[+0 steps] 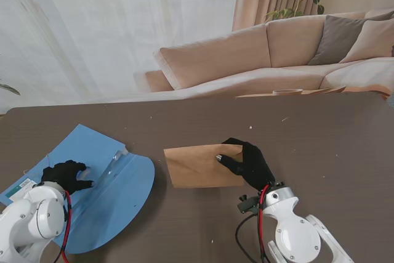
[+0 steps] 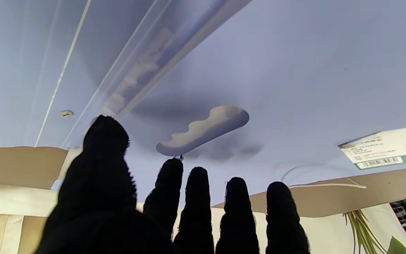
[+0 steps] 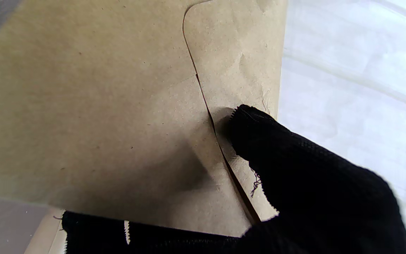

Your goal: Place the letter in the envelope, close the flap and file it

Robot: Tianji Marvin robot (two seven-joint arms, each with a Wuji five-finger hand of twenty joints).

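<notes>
Clearly the right hand (image 1: 249,163) is gripping the brown envelope (image 1: 200,165) at its right end, near the table's (image 1: 320,133) middle, thumb pressing the folded flap (image 3: 238,70) down; the left hand (image 1: 66,175), released and fingers spread, rests on the open blue folder (image 1: 117,204) far left. To my eye the flap could spring open on the carry across, since only that thumb pins it. The right wrist view shows the flap's edge and creases; the stand view shows them less clearly.

Only one printed thing in view: a white and green label (image 2: 388,146) (with barcode) on the blue folder (image 2: 294,70). Print perhaps too small to read.
</notes>
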